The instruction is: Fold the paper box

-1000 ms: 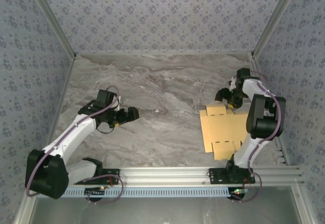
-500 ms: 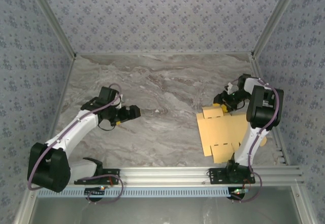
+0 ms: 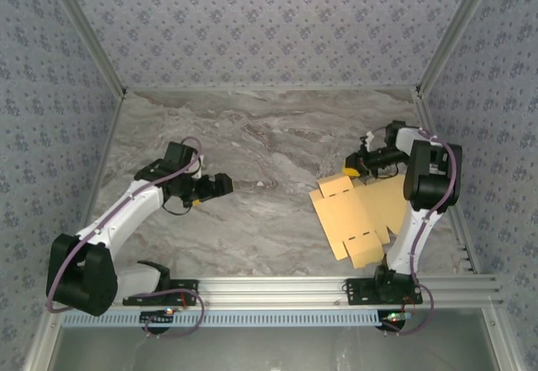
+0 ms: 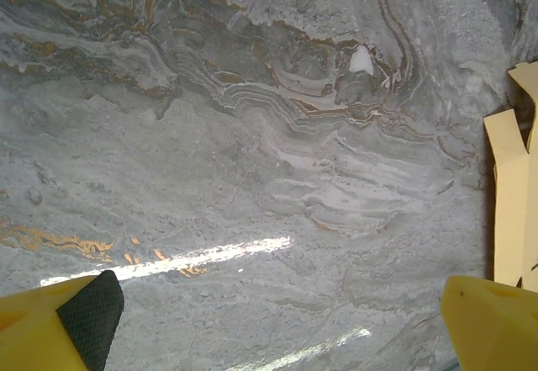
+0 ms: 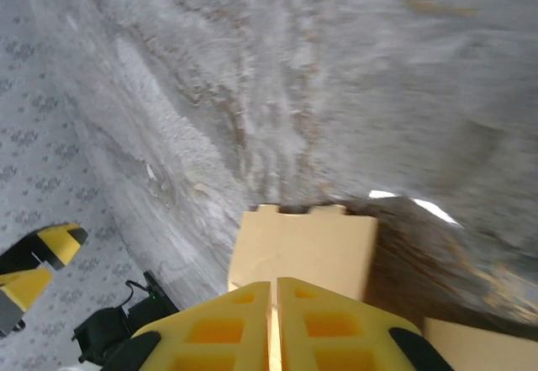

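My left gripper (image 3: 217,188) hung over the grey marble table (image 3: 252,127), left of the middle and pointing right. Its jaws were spread wide, with nothing between them. Through my left wrist camera, its yellow fingers (image 4: 492,325) sat at the two lower corners, one of them with a black pad. Bare veined marble lay between them, and a strip of tan-yellow cardboard showed at the right border.

That cardboard was the paper box (image 3: 357,211), a flat die-cut sheet with tabs and notches. It was spread on the right part of the table, turned askew, just ahead of my right arm's base and well apart from my left gripper.

My right gripper (image 3: 355,169) was at the sheet's far edge. Seen from my right wrist, its yellow fingers (image 5: 324,320) were clenched together with only a thin slit between them, pinching the box's end flap. The flap stuck out ahead of the fingertips with two small tabs on its far edge, and a dark shadow lay on the marble to its right.
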